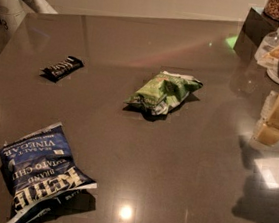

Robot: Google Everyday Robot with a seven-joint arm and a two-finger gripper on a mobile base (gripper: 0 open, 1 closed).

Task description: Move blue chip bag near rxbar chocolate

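Tabletop [184,159], dark and glossy, fills nearly the whole frame, with spots of light glinting off it. Down in the lower left corner, there's the blue chip bag [41,175], crumpled, lying flat, its big white lettering upside down to us. Centre of the frame, a touch right, the green chip bag [164,92] sits scrunched up, well apart from the blue one. Over at the right edge, mid-height, the gripper [276,124] hangs over the table; spread or pressed together, cannot tell. And smallest of all, the rxbar chocolate [62,68], black wrapper, lies flat in the upper left, well apart from the blue bag below it.
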